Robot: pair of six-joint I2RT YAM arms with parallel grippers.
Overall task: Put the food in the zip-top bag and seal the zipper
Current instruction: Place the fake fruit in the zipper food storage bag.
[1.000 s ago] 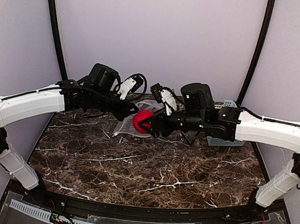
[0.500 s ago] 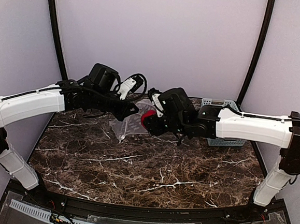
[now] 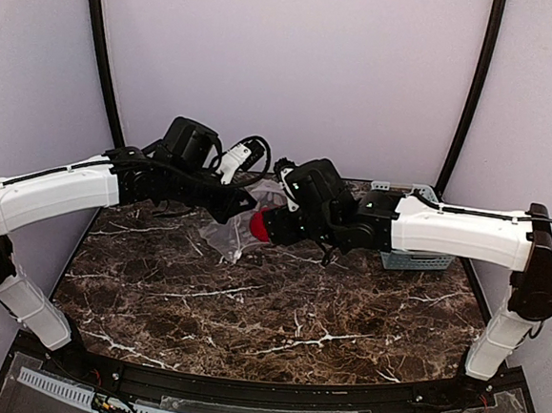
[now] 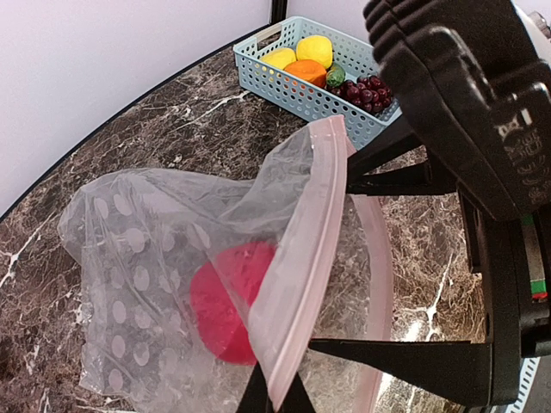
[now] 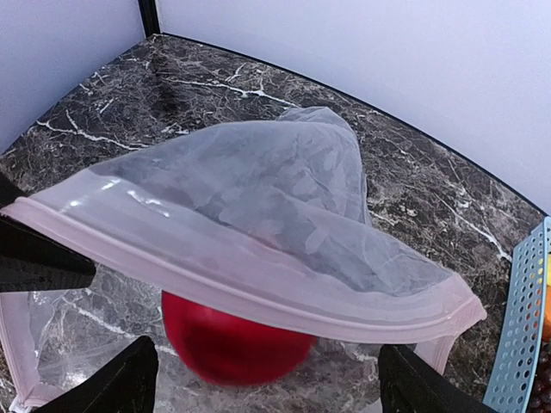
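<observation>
Left pincer (image 4: 276, 396) clamps zipper (image 4: 303, 249) to hold zip-top bag (image 4: 129, 249) open — right pincer (image 5: 267, 366), spread apart, sets red apple (image 5: 225, 346) inside.

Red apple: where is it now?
In the right wrist view the red apple lies just under the zip-top bag's raised lip, between the right fingers; from above it is far-centre on the table, left of the basket.

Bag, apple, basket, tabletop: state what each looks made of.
The bag looks like thin clear plastic film, glossy; it crumples and shows the apple through. The apple is probably moulded plastic, smooth and evenly red. The basket looks like rigid pale-blue plastic with moulded slats. The tabletop looks like dark marble with white veins, possibly printed laminate.
</observation>
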